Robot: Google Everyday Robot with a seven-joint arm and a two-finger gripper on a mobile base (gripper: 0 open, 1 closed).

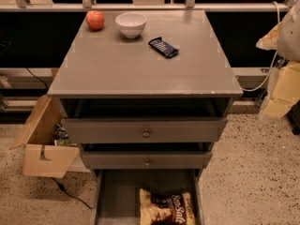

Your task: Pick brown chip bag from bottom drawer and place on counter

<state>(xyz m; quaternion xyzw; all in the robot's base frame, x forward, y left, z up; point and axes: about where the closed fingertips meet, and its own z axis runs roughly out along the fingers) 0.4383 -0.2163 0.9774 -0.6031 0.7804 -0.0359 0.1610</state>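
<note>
I recorded the desk point(140, 64), the cabinet's flat grey top, as the eventual placing surface. The bottom drawer point(117, 193) stood pulled out beneath the two upper drawers point(145, 131). The gripper point(281, 90) hung at the right edge of view, beside the desk and well apart from that drawer; it was open. The brown chip bag point(166, 207) lay flat in the drawer's right half. It was tan and dark brown and crinkled, with white "Sea Salt" script facing up and its lower end cut off by the frame. My judgement: descend clear of the overhanging drawer fronts, then pinch the bag's crumpled upper edge. A bowl point(131, 24), an apple point(95, 19) and a candy bar point(163, 47) sat at the desk's rear.
</note>
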